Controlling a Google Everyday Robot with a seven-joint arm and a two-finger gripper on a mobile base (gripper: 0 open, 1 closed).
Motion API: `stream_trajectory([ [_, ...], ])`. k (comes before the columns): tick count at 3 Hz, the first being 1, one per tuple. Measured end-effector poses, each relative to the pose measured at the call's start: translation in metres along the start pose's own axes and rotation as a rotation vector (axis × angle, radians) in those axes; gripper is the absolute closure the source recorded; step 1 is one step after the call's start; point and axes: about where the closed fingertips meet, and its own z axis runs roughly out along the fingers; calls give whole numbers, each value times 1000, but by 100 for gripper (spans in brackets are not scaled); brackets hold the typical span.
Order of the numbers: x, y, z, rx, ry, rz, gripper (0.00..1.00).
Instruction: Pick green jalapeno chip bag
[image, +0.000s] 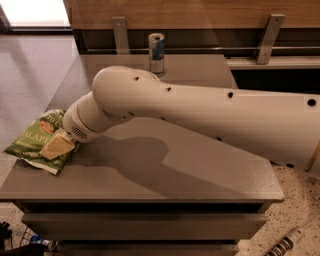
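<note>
The green jalapeno chip bag (31, 142) lies flat at the front-left of the grey surface (200, 170). White lettering faces up, there's a red logo near its far end, and one corner seems to poke out past the left edge. Right on top of its near-right side sits the gripper (57, 146), a tan piece showing beneath the round white wrist. It's touching the bag or very nearly so. Are the jaws open or closed? I cannot tell, because the wrist hides much of them. The big white arm (200, 107) sweeps in from the right, low across the surface, casting a broad shadow below it.

This looks like the grasp itself, so here's what it calls for. The film is crinkly and slippery, so I'd want the jaws to pinch a real fold of it, not skate over the top. The bag sits right by the edge, so any sideways shove could push it off. Press straight down, close firmly, then lift straight up and watch for the bag sliding out or dangling by one corner.

As for containers, the bag looks sealed and its contents are out of sight. Well apart, at the back of the surface, an upright silver-and-blue can (157, 52) stands behind the arm. Whether it is full can't be told.
</note>
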Motion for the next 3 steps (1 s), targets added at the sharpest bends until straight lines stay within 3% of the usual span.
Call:
stream_trajectory([
  [1, -1, 2, 0, -1, 0, -4, 96],
  [2, -3, 2, -1, -3, -3, -7, 100],
  [3, -14, 0, -16, -21, -51, -34, 100],
])
